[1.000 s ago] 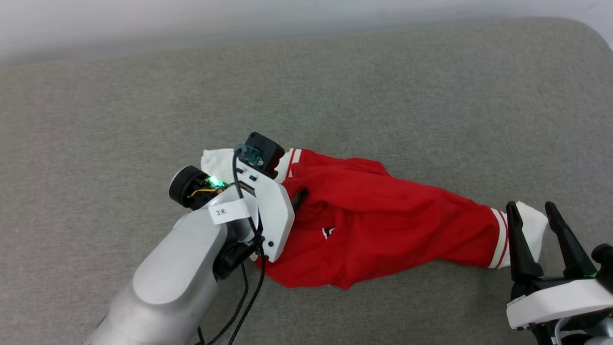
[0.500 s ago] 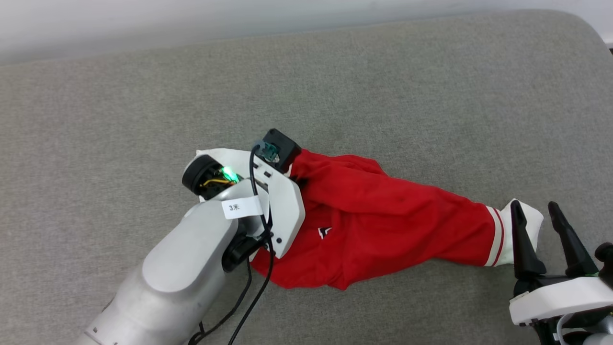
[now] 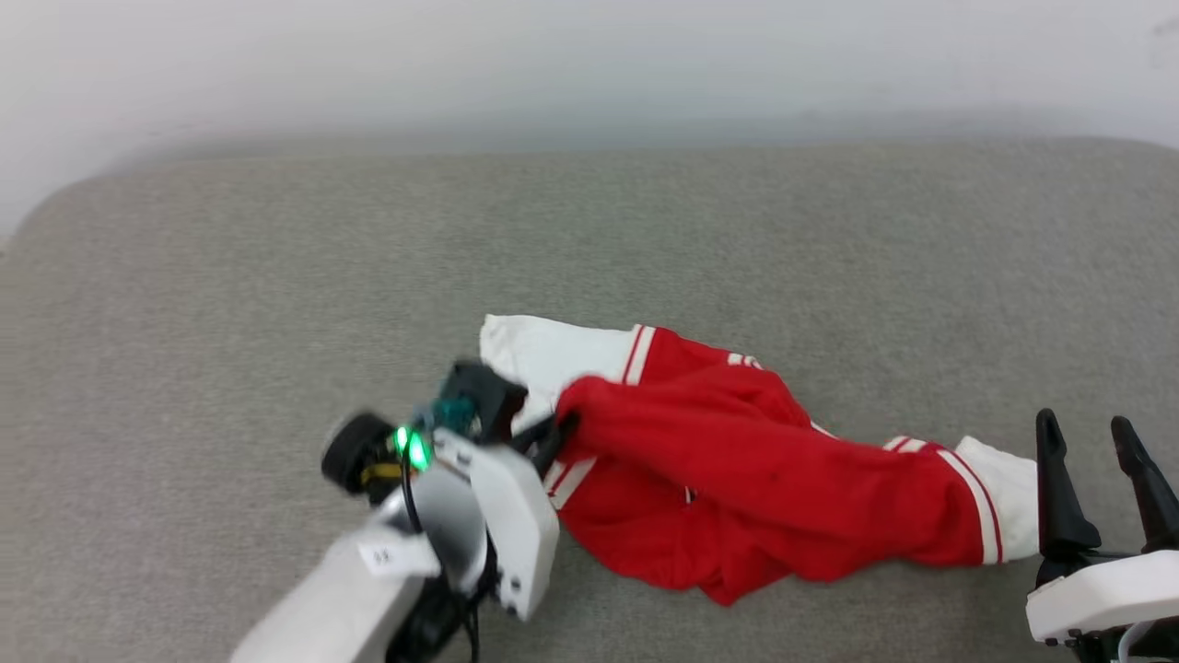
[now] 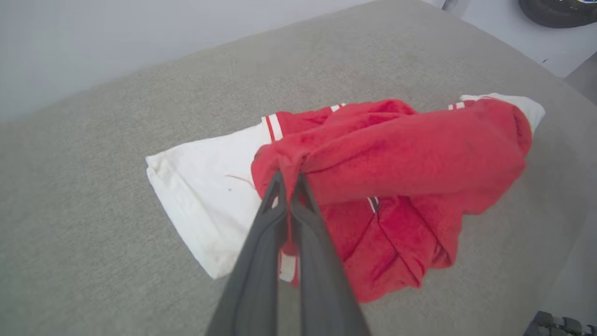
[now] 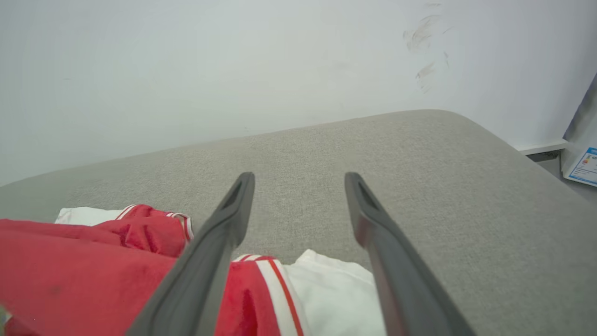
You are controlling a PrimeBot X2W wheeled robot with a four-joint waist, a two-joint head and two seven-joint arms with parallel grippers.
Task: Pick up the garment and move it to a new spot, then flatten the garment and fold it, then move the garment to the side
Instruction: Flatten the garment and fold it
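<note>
The garment [image 3: 764,479] is a crumpled red shirt with white sleeves and red-white striped trim, lying on the grey cushion [image 3: 276,276]. My left gripper [image 3: 562,425] is shut on a bunch of red cloth at the garment's left end and holds that fold raised above the rest. In the left wrist view the two dark fingers [image 4: 273,219] pinch the red fabric [image 4: 396,149], with a white sleeve [image 4: 205,186] spread flat beneath. My right gripper [image 3: 1087,433] stands open beside the white sleeve [image 3: 999,493] at the garment's right end; in its wrist view [image 5: 298,186] the sleeve [image 5: 331,294] lies between its fingers.
The grey cushion stretches wide to the left and behind the garment, ending at a pale wall [image 3: 589,74]. Its rounded right corner [image 5: 489,135] drops to the floor, where a white box with a blue-printed label stands.
My left gripper has shut on the red cloth and lifted it, uncovering the white left sleeve. The head camera has shifted, showing more wall. The right gripper stays open.
</note>
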